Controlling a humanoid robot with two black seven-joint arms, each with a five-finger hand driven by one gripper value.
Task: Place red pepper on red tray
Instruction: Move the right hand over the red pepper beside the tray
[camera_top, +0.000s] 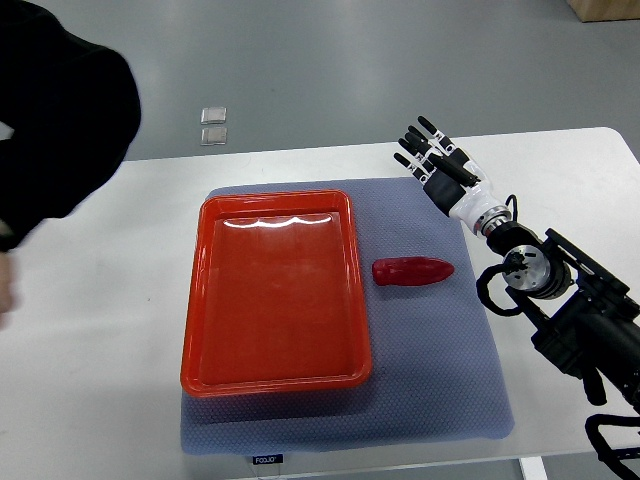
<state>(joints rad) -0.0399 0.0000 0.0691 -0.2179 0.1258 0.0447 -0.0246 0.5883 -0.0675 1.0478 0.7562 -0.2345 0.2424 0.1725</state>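
A red pepper (413, 271) lies on its side on the grey mat, just right of the red tray (196, 300). The tray holds nothing. My right hand (430, 155) is above the mat's far right corner, well beyond the pepper, fingers spread and holding nothing. Its arm runs back to the lower right edge. My left arm does not show.
A grey mat (440, 380) covers the middle of the white table (100, 380). A person's dark sleeve (55, 110) and hand (5, 285) are at the far left. Two small square floor plates (213, 125) lie beyond the table's far edge.
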